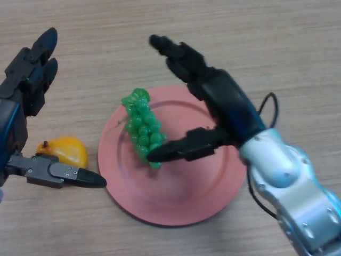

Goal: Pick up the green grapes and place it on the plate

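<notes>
At about five o'clock the right arm enters, its silver forearm angling up toward the middle of the table point(224, 32). The right hand point(218, 101) is spread wide and released above the plate point(176, 202): its thumb reaches toward nine o'clock, tip at the lower end of the grapes point(143, 128), while its fingers stretch straight toward eleven o'clock past the plate's far rim. It holds nothing. The green grapes lie on the pink plate, left of its centre. At eight o'clock, just beside the plate, sits an orange fruit point(66, 150). The left hand point(24, 85) hangs at nine to ten o'clock, relaxed and empty, thumb pointing toward the plate, fingers extended away.
</notes>
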`<state>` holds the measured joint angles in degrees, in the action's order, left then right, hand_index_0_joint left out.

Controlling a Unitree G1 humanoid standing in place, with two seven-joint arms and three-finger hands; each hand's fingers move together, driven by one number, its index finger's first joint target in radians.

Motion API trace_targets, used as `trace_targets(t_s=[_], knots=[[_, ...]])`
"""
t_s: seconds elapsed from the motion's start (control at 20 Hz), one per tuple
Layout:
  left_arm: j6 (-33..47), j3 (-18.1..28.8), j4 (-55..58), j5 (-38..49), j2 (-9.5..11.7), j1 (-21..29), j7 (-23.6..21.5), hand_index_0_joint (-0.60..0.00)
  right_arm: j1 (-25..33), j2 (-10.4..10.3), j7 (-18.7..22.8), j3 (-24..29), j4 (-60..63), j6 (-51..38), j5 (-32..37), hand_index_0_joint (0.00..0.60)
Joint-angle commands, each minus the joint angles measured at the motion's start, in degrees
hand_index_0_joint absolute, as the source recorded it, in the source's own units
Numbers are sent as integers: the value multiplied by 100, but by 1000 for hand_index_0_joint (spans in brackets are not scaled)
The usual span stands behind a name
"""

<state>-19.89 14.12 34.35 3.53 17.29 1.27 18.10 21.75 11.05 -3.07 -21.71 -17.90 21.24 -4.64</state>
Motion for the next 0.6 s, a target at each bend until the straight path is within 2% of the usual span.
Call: trace_targets(t_s=[0.05,0.15,0.25,0.45,0.6], knots=[[660,273,235,83,129,86,-167,0,-199,-17,-572,931,-773,-835,-500,0],[623,237,275,89,118,99,-160,0,-574,-17,-1031,1456,-1193,-758,-445,0],[680,210,288,81,80,25,-128,0,-899,75,-1166,1877,-1461,-788,-340,0],[500,106,312,-243,100,-53,355,0,-1446,284,-1229,2228,-1782,-1064,-1,0],[222,28,495,-54,29,50,140,0,-1653,340,-1410,2272,-1898,-1032,34,0]])
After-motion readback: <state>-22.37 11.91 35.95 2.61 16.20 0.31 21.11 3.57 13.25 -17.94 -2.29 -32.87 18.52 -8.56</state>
